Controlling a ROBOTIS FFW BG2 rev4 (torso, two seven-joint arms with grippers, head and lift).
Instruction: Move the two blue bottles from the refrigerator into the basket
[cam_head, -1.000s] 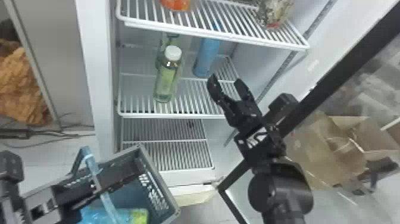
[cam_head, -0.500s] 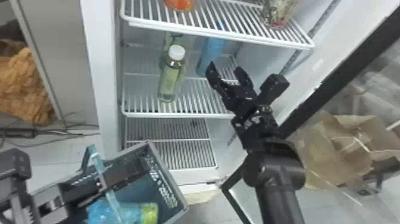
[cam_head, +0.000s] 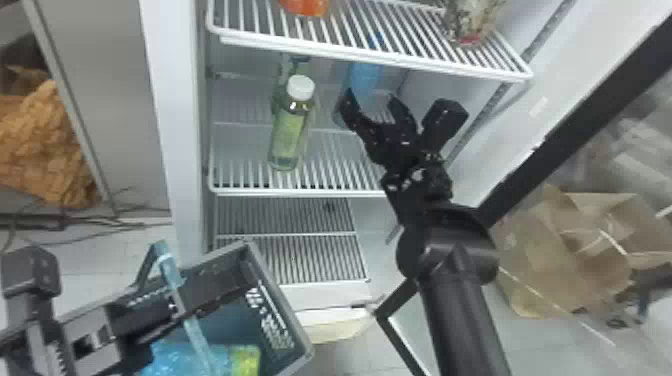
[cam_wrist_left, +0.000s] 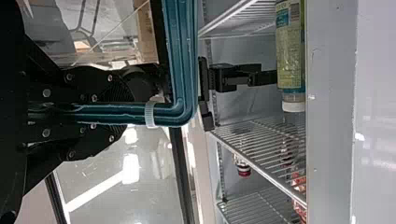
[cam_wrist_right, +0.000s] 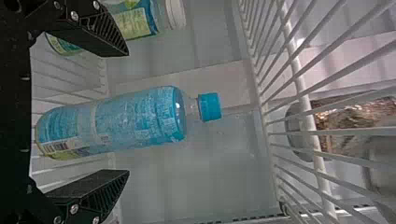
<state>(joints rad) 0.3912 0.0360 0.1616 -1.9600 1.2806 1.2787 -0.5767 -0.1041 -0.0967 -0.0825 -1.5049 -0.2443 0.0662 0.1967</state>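
Looks about half done: 1 blue bottle (cam_head: 175, 357) is in the basket (cam_head: 277, 307), lying down, and 1 is left in the refrigerator (cam_head: 172, 125). That 2nd blue bottle (cam_wrist_right: 135, 121) stands upright on the middle shelf (cam_head: 300, 191), ahead of the right gripper (cam_head: 370, 95) in the head view. In the right wrist view it sits in the gap between that gripper's jaws, which are spread wide with space on both sides, so it isn't gripped. Off to the robot's left of those jaws stands a green bottle (cam_head: 290, 135), not part of the job and best left alone.

The left gripper (cam_wrist_left: 114, 114) has its jaws closed around the basket's handle (cam_wrist_left: 177, 114), with the basket hanging below and in front of the refrigerator.

What's left, as I judge it: set the right jaws fully around the bottle, close them, draw it out past the shelf edge clear of the green bottle, and lower it in beside the 1st.
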